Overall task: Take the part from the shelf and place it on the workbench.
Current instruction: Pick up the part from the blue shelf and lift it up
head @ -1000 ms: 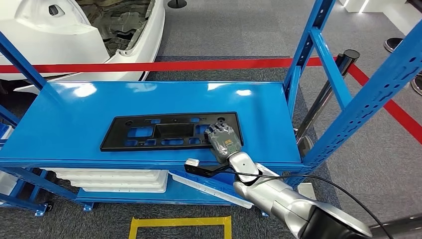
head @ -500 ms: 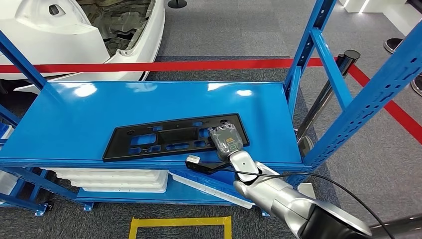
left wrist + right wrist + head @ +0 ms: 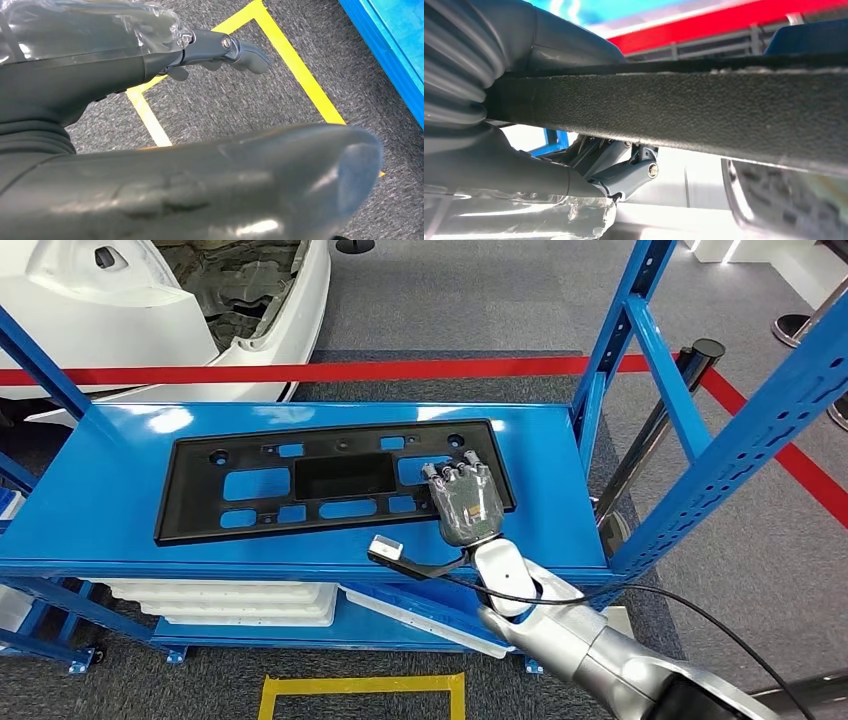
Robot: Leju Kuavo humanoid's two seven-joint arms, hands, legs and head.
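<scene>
the blue metal shelf (image 3: 130,530) is glossy and flat, framed by slanted blue posts (image 3: 735,455) punched with rows of small holes. a red belt barrier (image 3: 330,371) runs behind it, hooked to a dark stanchion (image 3: 655,430) on the right, and a white car body (image 3: 170,310) sits beyond on grey carpet. under the top level lie white moulded trays (image 3: 235,602), and yellow tape (image 3: 360,688) marks a box on the floor in front.

the part (image 3: 300,480) is a long, thin black plastic panel with rectangular cut-outs and small round holes, matte and slightly grainy along its edge in the right wrist view. it is above the shelf's top level, its right end in the right hand (image 3: 467,505). that hand grips this end, fingers over the top face and thumb beneath the edge.

the left hand (image 3: 220,47) hangs over the carpet and yellow tape, fingers straight and apart, holding nothing.
</scene>
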